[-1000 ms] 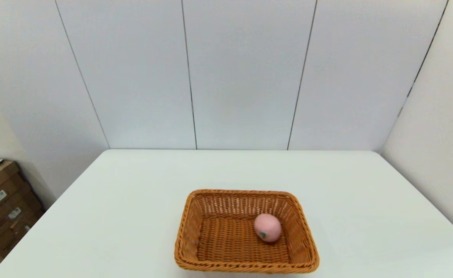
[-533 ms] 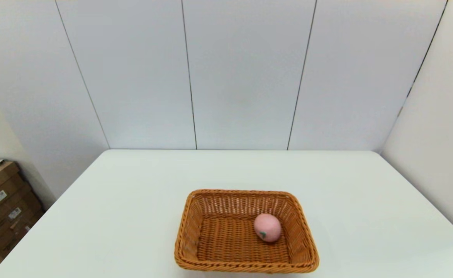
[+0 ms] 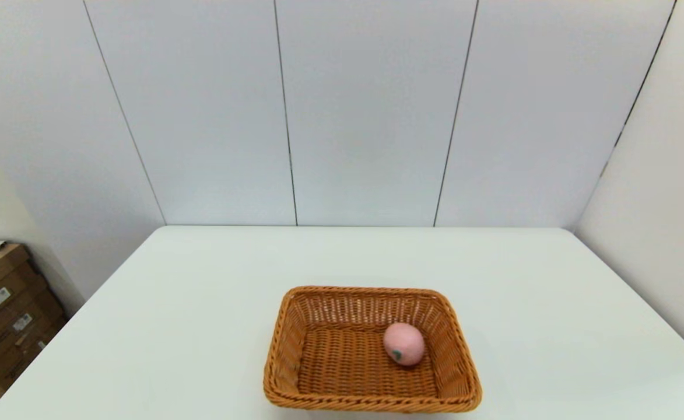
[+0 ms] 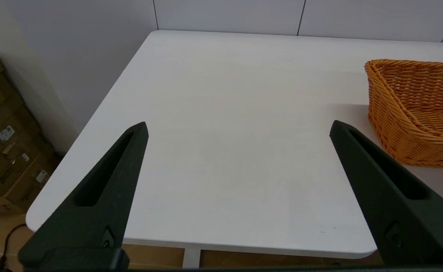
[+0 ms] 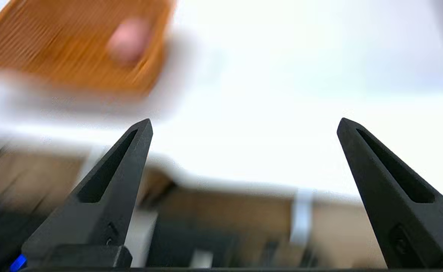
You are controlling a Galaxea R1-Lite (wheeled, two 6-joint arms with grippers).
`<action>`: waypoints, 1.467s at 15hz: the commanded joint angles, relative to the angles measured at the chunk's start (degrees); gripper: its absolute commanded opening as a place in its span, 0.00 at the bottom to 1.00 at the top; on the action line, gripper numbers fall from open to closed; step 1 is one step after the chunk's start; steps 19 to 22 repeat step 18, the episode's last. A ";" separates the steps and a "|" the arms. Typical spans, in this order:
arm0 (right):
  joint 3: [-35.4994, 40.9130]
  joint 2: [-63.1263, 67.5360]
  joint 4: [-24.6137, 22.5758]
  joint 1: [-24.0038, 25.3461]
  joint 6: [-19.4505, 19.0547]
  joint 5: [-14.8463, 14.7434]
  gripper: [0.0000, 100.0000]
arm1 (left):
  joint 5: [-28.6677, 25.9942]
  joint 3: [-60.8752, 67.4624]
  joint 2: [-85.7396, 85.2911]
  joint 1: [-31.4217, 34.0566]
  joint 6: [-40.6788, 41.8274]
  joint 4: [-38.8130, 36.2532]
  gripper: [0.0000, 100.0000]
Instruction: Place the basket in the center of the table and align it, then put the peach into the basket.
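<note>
The orange-brown wicker basket (image 3: 371,350) sits on the white table (image 3: 202,326) near its front edge, about midway across. Inside it, toward the right wall, lies the pale-pink peach (image 3: 404,344) with its green mark facing me. Neither arm shows in the head view. My left gripper (image 4: 238,128) hangs open and empty off the table's front left, with the basket (image 4: 414,109) to its right. My right gripper (image 5: 244,124) is open and empty, drawn back past the table's front edge, with the basket (image 5: 66,49) and peach (image 5: 128,39) blurred beyond it.
Stacked cardboard boxes (image 3: 3,315) stand on the floor to the left of the table. White wall panels close off the back and right sides. The table's front edge (image 4: 244,247) lies just under the left gripper.
</note>
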 commanded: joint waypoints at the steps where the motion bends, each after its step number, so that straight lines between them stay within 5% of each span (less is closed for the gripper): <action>1: 17.58 -8.91 -23.41 0.33 -1.74 -3.97 1.00 | 0.02 0.00 -0.01 0.01 -0.04 0.04 1.00; 4: 19.42 -16.03 -20.24 0.68 -2.79 -5.90 1.00 | 0.02 0.00 -0.01 0.01 -0.04 0.04 1.00; 22: 21.01 -16.12 -22.44 0.68 -2.27 -6.78 1.00 | 0.02 0.00 -0.01 0.01 -0.30 -0.05 1.00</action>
